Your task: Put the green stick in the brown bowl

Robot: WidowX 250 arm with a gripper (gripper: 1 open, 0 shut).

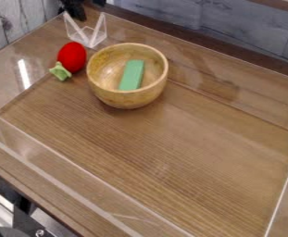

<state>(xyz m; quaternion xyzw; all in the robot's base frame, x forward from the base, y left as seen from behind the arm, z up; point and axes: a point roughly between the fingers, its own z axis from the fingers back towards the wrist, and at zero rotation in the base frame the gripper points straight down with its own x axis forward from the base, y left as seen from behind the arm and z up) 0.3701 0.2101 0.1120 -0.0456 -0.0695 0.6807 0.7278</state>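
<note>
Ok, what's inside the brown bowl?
The green stick lies flat inside the bowl, nothing else visible. The bowl floor beneath the stick is covered.

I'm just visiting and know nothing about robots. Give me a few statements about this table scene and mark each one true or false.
1. The green stick lies inside the brown bowl. True.
2. The gripper is clamped on the stick. False: it hangs open behind the bowl, holding nothing.
3. A red round toy sits beside the bowl. True.
4. The bowl is tipped on its side. False: it stands upright on the wooden table.
</note>
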